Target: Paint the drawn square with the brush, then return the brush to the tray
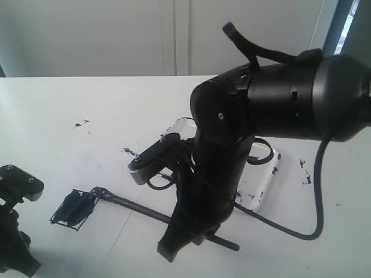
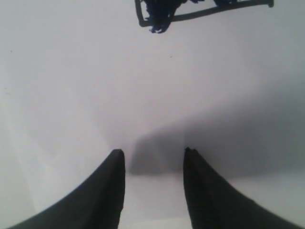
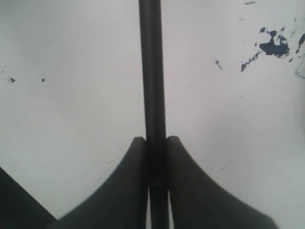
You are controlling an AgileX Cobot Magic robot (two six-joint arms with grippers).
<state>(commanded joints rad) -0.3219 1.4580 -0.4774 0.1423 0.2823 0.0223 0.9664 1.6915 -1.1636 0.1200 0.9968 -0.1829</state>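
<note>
The brush [image 1: 136,207] is a long thin black stick lying slantwise low over the white paper. Its dark tip rests at the upper right corner of the drawn square [image 1: 72,209], which is mostly filled with blue-black strokes. My right gripper [image 1: 194,229] is shut on the brush's handle end. In the right wrist view the fingers of the right gripper [image 3: 156,140] pinch the shaft [image 3: 151,71]. The tray [image 1: 268,188] lies behind the right arm, mostly hidden, its white rim smeared with blue. My left gripper [image 2: 153,152] stands open and holds nothing, short of the square [image 2: 157,14].
Blue paint splatters [image 1: 130,152] dot the white surface at the left [image 1: 81,123], near the tray and at the right [image 1: 304,171]. The left gripper [image 1: 23,260] sits at the bottom left corner. A black cable [image 1: 316,191] loops from the right arm over the table.
</note>
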